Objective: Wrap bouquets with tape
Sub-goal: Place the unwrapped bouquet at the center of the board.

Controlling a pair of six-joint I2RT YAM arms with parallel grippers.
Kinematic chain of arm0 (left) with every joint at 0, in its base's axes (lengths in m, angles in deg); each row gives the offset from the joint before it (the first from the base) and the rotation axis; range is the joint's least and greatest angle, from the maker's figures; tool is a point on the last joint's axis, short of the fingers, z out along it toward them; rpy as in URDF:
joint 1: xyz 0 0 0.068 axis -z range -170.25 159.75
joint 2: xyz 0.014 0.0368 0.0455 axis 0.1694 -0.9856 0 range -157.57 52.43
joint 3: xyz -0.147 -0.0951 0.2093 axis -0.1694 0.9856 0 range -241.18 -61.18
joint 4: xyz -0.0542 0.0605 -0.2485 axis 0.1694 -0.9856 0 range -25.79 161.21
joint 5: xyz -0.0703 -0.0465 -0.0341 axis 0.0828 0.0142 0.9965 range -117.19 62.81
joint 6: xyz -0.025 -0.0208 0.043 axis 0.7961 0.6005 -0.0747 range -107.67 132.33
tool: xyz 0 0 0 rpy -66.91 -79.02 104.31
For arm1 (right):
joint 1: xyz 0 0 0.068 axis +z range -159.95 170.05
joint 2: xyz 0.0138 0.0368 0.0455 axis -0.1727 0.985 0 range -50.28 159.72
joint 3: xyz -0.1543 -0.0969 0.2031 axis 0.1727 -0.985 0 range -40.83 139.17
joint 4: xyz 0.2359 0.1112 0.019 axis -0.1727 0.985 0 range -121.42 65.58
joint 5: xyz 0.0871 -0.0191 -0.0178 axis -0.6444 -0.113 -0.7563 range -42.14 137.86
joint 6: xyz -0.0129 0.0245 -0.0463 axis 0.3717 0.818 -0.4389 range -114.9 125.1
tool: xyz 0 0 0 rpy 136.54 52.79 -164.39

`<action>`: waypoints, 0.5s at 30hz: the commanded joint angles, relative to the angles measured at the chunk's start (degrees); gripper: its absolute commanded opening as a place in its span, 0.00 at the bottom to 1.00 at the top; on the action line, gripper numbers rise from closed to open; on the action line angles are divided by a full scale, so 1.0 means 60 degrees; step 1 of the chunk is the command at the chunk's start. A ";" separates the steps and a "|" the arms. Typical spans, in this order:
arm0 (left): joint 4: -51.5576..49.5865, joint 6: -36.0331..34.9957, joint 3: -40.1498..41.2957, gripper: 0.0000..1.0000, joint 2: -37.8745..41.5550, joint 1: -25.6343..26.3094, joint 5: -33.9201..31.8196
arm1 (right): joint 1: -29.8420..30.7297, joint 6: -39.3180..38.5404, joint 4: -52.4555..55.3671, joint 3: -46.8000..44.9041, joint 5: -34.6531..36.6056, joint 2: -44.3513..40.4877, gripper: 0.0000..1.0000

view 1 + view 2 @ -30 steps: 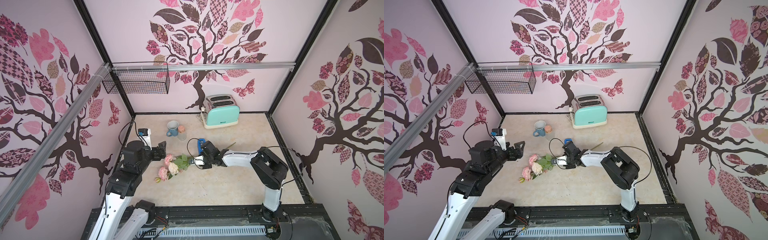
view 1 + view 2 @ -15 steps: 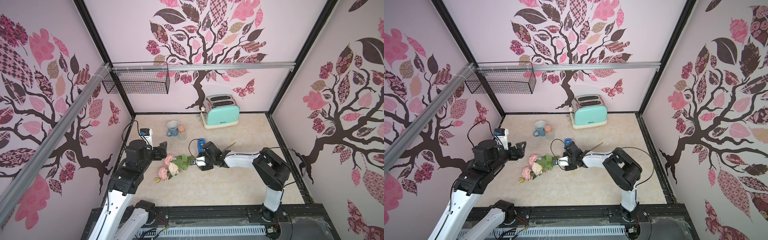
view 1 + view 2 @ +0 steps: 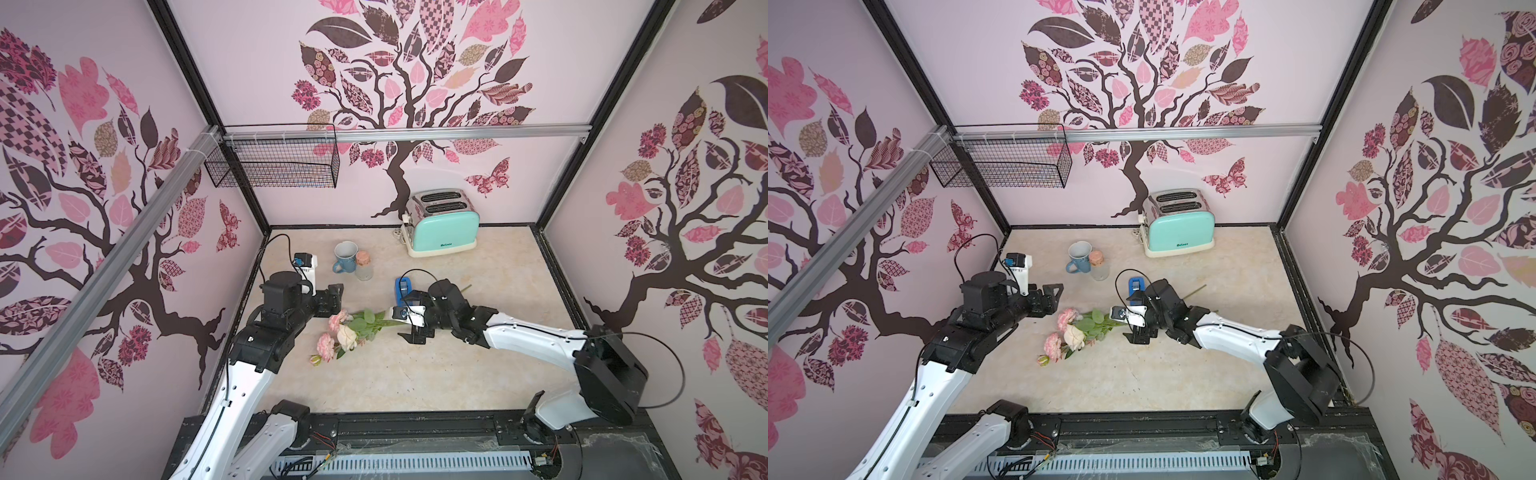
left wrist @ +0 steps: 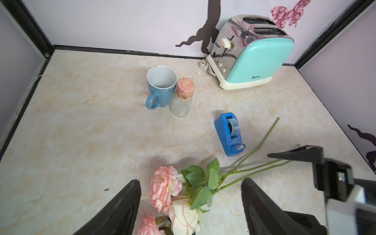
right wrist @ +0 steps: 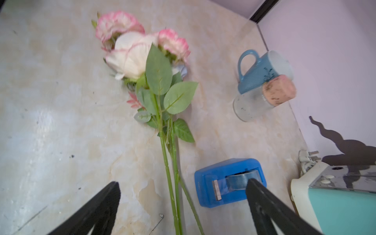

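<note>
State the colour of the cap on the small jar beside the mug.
Pale pink cap, clearest in the left wrist view.

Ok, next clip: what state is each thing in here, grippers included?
Bouquet: lying flat on the table, stems untaped.
Tape dispenser: upright beside the stems, roll loaded.
Blue mug: upright, empty.
Glass jar: upright, pink lid on.
Toaster: slots empty, lever up.
Left gripper: open, by the blooms.
Right gripper: open, raised above the stems, gripping nothing.
</note>
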 commanded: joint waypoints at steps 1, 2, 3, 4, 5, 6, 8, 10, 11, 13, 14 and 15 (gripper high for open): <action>0.0881 0.0131 0.0536 0.79 -0.0125 -0.0006 0.1297 | -0.0291 0.3990 -0.0444 0.0265 0.0750 -0.0765 0.99; 0.1141 0.0219 0.0679 0.78 -0.0097 0.0000 0.1397 | -0.0475 0.4992 -0.0252 0.0429 0.0908 -0.0826 0.96; 0.1400 0.0189 0.0812 0.78 -0.0064 0.0001 0.1513 | -0.0754 0.5935 0.0073 0.0635 0.0913 -0.0841 0.90; 0.1567 0.0128 0.0926 0.78 -0.0020 0.0001 0.1578 | -0.1048 0.6979 0.0384 0.0799 0.0927 -0.0797 0.83; 0.1678 0.0031 0.1009 0.78 -0.0015 0.0001 0.1575 | -0.1425 0.7949 0.0765 0.0998 0.0578 -0.0682 0.78; 0.1718 -0.0062 0.1046 0.78 -0.0030 0.0014 0.1513 | -0.1930 0.8737 0.1069 0.1188 -0.0136 -0.0485 0.71; 0.1677 -0.0177 0.1107 0.77 -0.0118 0.0025 0.1362 | -0.2670 1.0109 0.1376 0.1408 -0.1560 0.0047 0.62; 0.1630 -0.0256 0.1200 0.76 -0.0232 0.0045 0.1310 | -0.3044 1.0958 0.1521 0.1646 -0.2621 0.0685 0.55; 0.1649 -0.0277 0.1280 0.75 -0.0290 0.0068 0.1304 | -0.3050 1.1198 0.1541 0.1753 -0.2903 0.1030 0.53; 0.1698 -0.0246 0.1415 0.75 -0.0409 0.0087 0.1345 | -0.3053 1.1525 0.1452 0.1965 -0.3572 0.1676 0.49; 0.1706 -0.0252 0.1465 0.75 -0.0469 0.0093 0.1374 | -0.3053 1.1620 0.1405 0.2059 -0.3851 0.2019 0.48; 0.1734 -0.0218 0.1538 0.74 -0.0506 0.0093 0.1390 | -0.3053 1.1698 0.1396 0.2174 -0.3994 0.2352 0.46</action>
